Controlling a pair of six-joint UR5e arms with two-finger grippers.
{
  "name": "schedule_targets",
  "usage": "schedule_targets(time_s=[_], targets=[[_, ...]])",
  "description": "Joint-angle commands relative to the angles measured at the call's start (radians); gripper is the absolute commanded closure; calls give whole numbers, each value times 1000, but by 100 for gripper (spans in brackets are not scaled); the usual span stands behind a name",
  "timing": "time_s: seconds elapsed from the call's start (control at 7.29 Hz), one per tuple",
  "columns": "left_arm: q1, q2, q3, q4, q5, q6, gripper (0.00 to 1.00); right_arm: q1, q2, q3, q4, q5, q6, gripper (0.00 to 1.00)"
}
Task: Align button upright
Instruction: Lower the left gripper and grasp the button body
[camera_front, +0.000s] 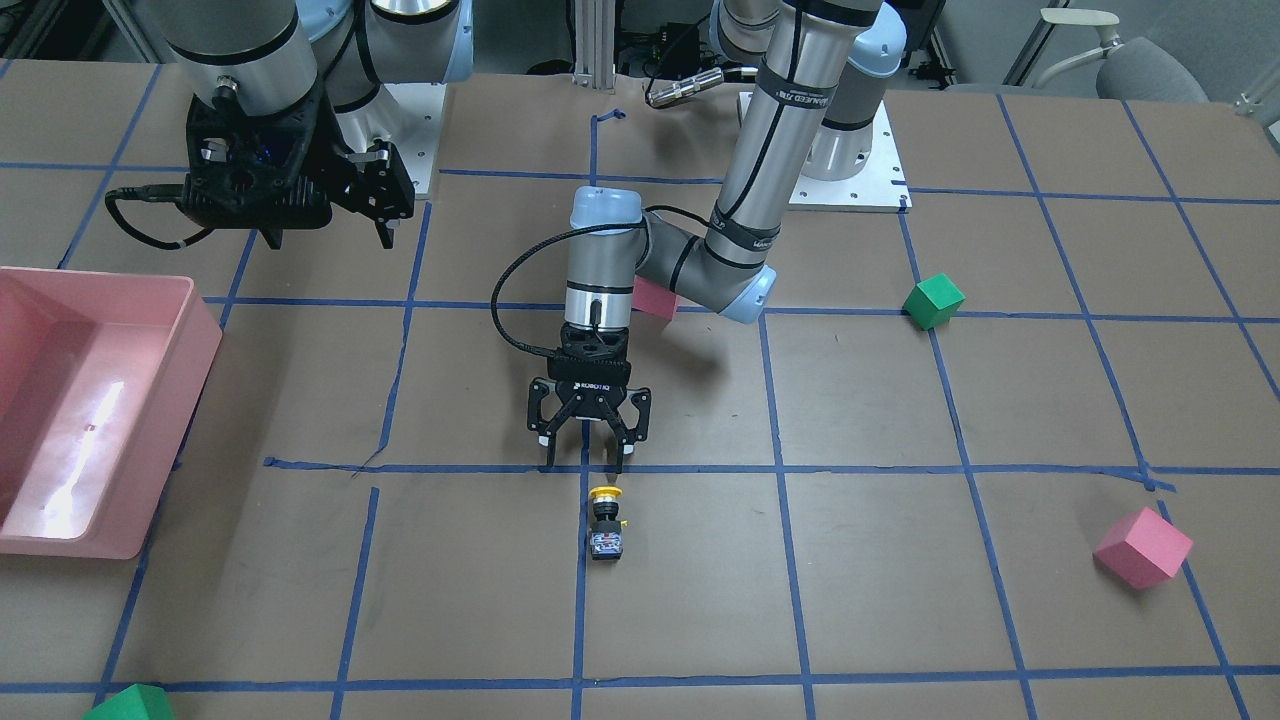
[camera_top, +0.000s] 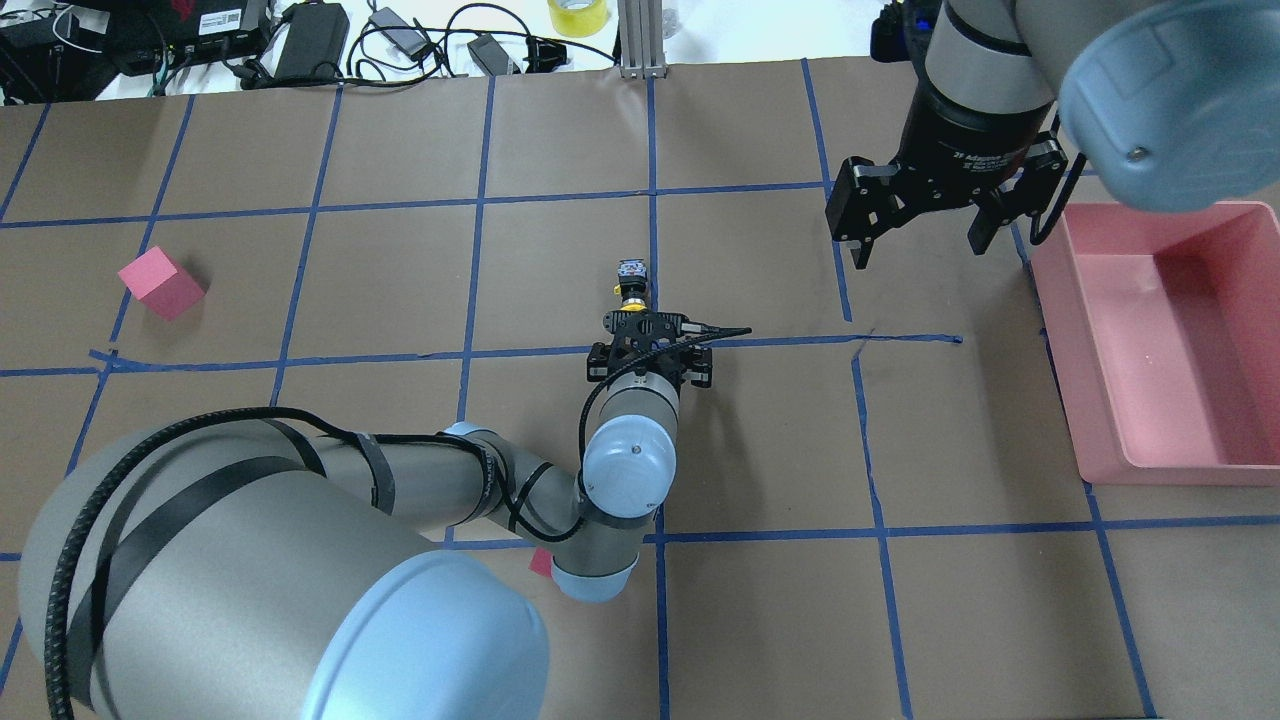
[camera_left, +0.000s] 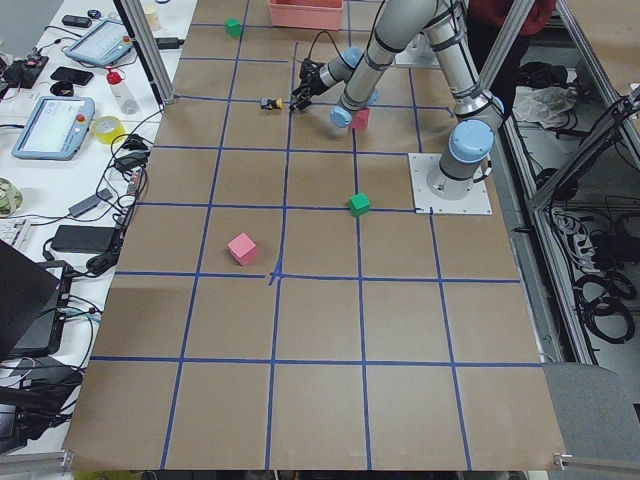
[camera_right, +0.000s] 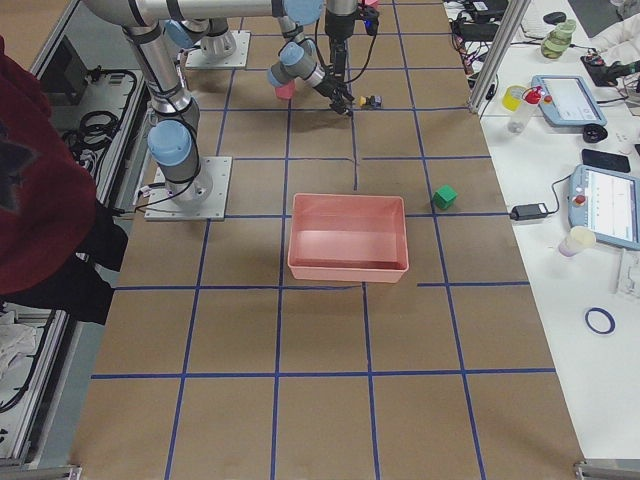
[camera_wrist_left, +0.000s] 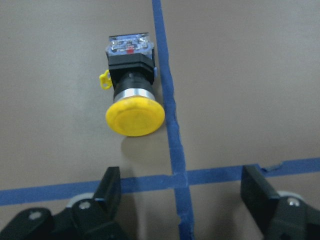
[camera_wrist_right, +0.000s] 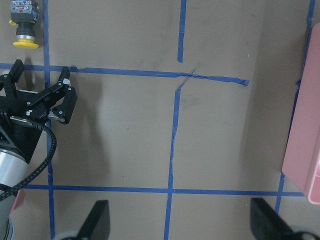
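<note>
Two claws for you to check, and both are released; your left gripper (camera_front: 585, 463) hangs low over the table (camera_front: 880, 600) with its fingers spread wide and nothing between them; the right gripper (camera_top: 918, 247) is held higher, off to the robot's right, jaws likewise apart and empty, just beside the near corner of the pink bin (camera_top: 1105, 420).

You'll find the button (camera_front: 606, 522) lying on its side on the brown paper, not upright; its yellow cap points back toward the left gripper and its grey-white base block points away from the robot; it lies along a blue tape line (camera_wrist_left: 167, 100), its body just beside that line. From the left wrist camera you can see the cap a little ahead of the fingertips (camera_wrist_left: 111, 181), apart from them, well left of the gap's centre.

Around it, well apart, you have one pink cube (camera_front: 1142, 547) and one green cube (camera_front: 933, 300) on the left arm's side; a second pink cube (camera_front: 655, 298) peeks out beneath that arm's elbow; another green cube (camera_front: 130, 703) sits near the table's far edge.
</note>
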Motion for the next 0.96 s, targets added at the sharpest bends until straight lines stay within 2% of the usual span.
schedule_targets(time_s=[0.0, 0.55, 0.69, 0.82], targets=[[36, 2, 25, 9, -12, 35, 14, 0, 0, 0, 1, -11, 0, 0], [96, 1, 36, 6, -94, 55, 14, 1, 0, 0, 2, -13, 0, 0], [96, -1, 35, 6, -89, 56, 22, 1, 0, 0, 2, -13, 0, 0], [96, -1, 36, 6, -89, 56, 35, 1, 0, 2, 2, -14, 0, 0]])
